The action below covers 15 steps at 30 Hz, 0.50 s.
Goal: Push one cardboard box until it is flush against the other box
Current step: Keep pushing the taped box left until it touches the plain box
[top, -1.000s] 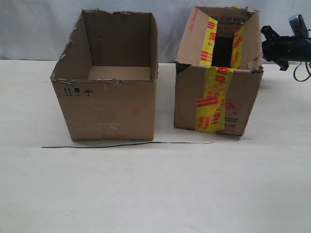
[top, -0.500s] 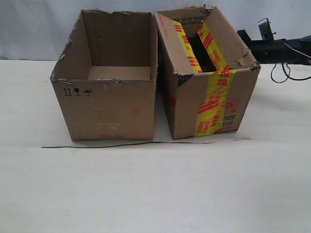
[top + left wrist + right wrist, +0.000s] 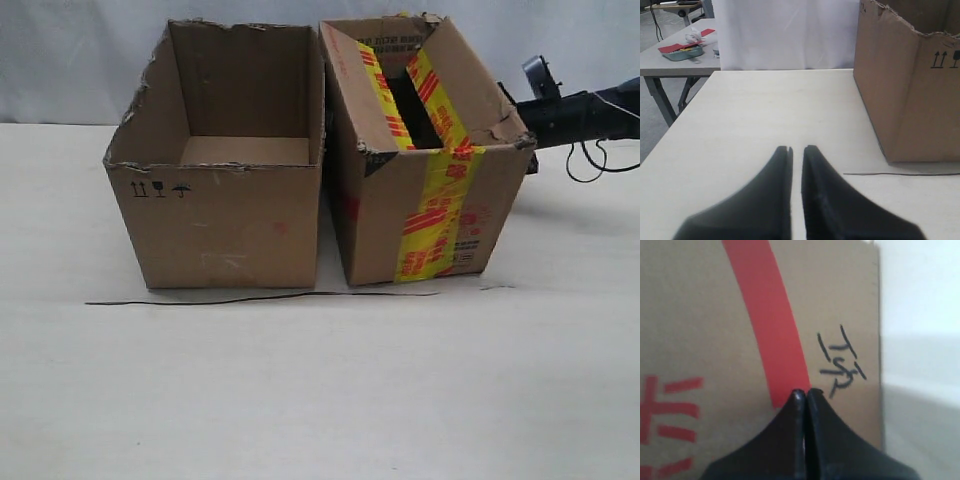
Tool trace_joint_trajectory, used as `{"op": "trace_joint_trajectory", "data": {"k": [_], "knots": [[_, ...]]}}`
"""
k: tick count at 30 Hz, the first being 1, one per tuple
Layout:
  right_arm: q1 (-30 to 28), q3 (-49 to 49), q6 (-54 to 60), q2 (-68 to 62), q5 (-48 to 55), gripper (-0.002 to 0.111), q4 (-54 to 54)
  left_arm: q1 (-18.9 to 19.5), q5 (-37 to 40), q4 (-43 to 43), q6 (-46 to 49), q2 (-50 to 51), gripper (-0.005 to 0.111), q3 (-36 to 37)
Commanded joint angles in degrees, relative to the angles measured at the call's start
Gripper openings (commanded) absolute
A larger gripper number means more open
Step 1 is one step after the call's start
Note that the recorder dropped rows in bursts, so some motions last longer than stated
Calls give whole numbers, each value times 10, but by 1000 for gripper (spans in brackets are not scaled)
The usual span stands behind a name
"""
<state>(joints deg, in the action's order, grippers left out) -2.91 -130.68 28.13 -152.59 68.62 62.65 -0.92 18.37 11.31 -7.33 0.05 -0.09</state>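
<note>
1. Since a second ago, the taped box [image 3: 430,210] has been slid and turned toward the plain box [image 3: 225,215]. The wide gap between them has been narrowed to a sliver.
2. The right gripper [image 3: 802,392] is seen clenched, with its fingers pressed together and nothing between them. Its tips are set against the taped box's side wall, at the edge of a red stripe [image 3: 770,315] and just beside black handwriting [image 3: 842,362].
3. On the far side of the taped box from this gripper, the plain box is met. Their upper edges appear to touch, while a narrow wedge of gap is left at the base toward the front.
4. The left gripper [image 3: 796,149] is held closed and empty over the table [image 3: 765,110], apart from the plain box.
5. Ahead of it and off to one side, the plain box's corner is seen, marked with arrow symbols [image 3: 940,59]. A thin black wire [image 3: 900,174] is laid along its base.
6. Farther off, a white backdrop [image 3: 785,35] and a second table [image 3: 660,67] are seen.
</note>
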Motion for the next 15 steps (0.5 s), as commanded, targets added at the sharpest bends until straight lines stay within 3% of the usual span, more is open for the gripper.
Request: {"op": "trace_joint_trajectory", "data": {"k": [1,7,15], "knots": [[4,59,37,28,13,0,5,-5,-7,-4,-2,-1,0,1],[3,235,146,117,-41,0,78,-5,-7,-4,-2,-1,0,1],[4,320,165,138,-73,0,74,-5,-7,-4,-2,-1,0,1]]}}
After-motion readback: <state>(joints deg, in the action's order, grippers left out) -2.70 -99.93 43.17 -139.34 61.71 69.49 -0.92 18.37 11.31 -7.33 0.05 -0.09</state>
